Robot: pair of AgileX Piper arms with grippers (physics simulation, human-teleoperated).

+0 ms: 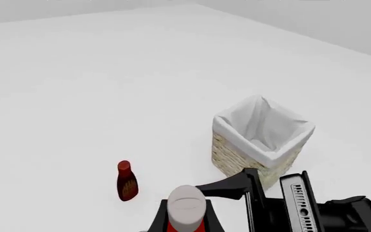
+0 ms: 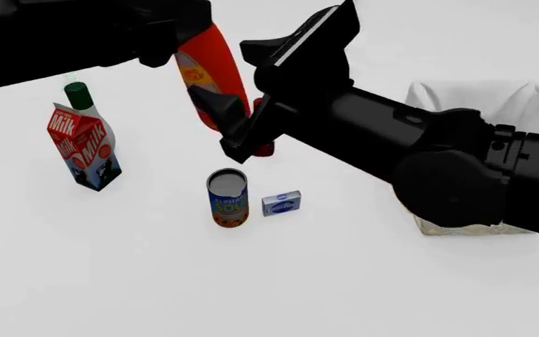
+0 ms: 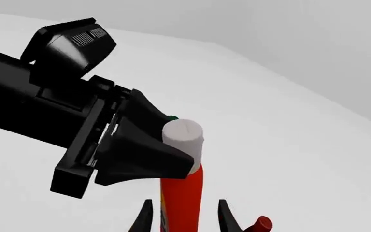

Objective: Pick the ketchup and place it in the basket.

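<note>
Ketchup hanging above the worktop, shared between two claws.

Left claw [image 1: 185, 220] is clamped just under the white cap of the ketchup [image 3: 182, 193]. The bottle's long axis runs roughly upright, down from that grip into the right claw [image 3: 184, 220]. The right claw's fingers [image 3: 145, 217] stand apart on either side of the red body, with gaps showing, so it is not yet gripping. The basket [image 2: 476, 98] lies off to the left claw's side, partly behind that arm, making the left arm the nearer carrier.

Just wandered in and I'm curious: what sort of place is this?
Probably a computer-simulated tabletop test scene: a bare white table, groceries like a milk carton and soup can, and a wicker basket.
</note>
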